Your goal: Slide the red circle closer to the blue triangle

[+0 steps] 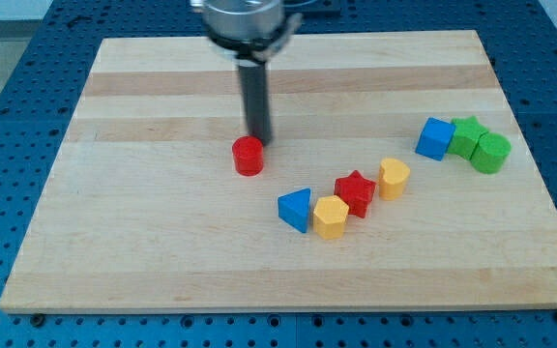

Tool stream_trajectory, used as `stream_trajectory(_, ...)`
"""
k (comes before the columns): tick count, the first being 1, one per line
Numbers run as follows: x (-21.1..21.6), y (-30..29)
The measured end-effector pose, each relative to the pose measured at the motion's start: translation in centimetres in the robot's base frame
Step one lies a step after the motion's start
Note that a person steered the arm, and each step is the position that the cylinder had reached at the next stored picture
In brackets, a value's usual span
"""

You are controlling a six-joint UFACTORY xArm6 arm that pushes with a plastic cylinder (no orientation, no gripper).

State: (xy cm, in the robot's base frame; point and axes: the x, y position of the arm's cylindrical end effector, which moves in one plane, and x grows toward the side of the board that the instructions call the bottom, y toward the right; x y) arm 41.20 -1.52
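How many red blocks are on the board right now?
2. The red circle sits left of centre, just below my tip. The red star lies in the lower row, between two yellow blocks. None appears hidden.

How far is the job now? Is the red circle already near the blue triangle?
Done: my tip stands just behind the red circle, on its upper right side, touching or nearly so. In hand: the push toward the view's lower right. Left: a clear gap of bare board separates the circle from the blue triangle, so it must slide closer.
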Motion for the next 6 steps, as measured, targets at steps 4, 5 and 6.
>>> stream_trajectory(4, -7.6, -7.8)
stream_trajectory(5, -4.1, -10.3)
stream_trajectory(6, 0.3, -7.8)
